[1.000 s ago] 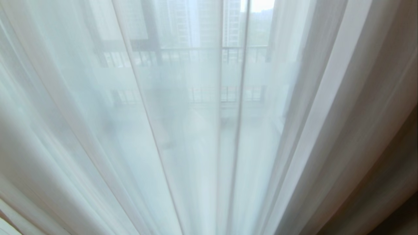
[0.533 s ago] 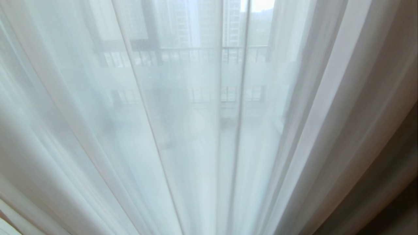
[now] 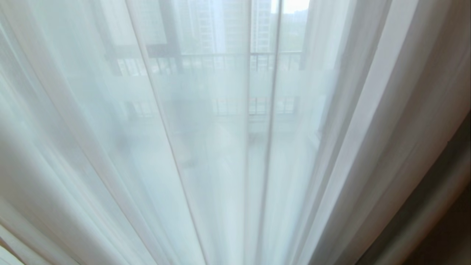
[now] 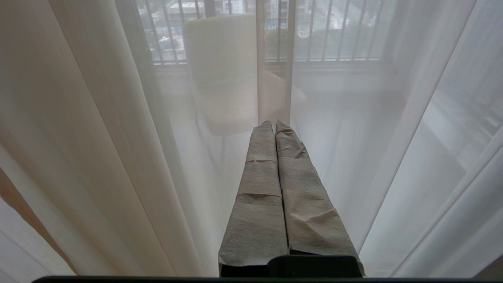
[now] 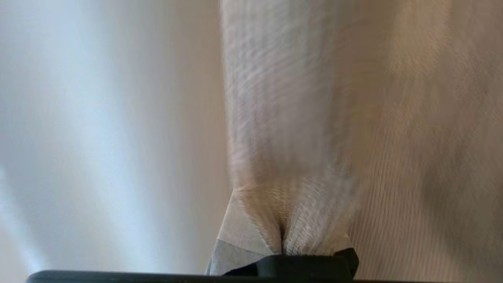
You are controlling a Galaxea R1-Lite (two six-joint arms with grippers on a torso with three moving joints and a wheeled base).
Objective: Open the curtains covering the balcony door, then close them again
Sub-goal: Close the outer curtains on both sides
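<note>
The right gripper (image 5: 282,236) is clamped onto the curtains (image 5: 353,118): in the right wrist view its two tape-wrapped fingers (image 5: 235,232) are pressed together with a fold of the ribbed beige fabric pinched and puckered between them, the cloth bunching up from the seam where the fingers meet (the rest of that view is blurred, so little more can be read from it). Beside the held fold, on the paler side of the same view, hangs the sheer white layer. The left gripper (image 4: 275,125) sits apart from the work, its fingers closed flat against each other with nothing between them, pointing at the sheer layer (image 4: 118,137) without gripping it; whether the tips touch the fabric cannot be told. Neither arm shows in the head view, which is filled almost wholly by the curtains (image 3: 110,147), drawn across the glass in long falling pleats. The thicker beige layer (image 3: 423,165) hangs at the right edge of that view, overlapping the sheer one. Through the voile the balcony door (image 3: 274,73) can be made out only faintly, as dark upright frame lines near the middle. Beyond it a railing (image 3: 228,59) with thin bars runs across, and tall buildings (image 3: 206,25) rise behind. In the left wrist view a pale, rounded object (image 4: 220,70) stands behind the sheer cloth, in front of the railing bars, too veiled to name.
</note>
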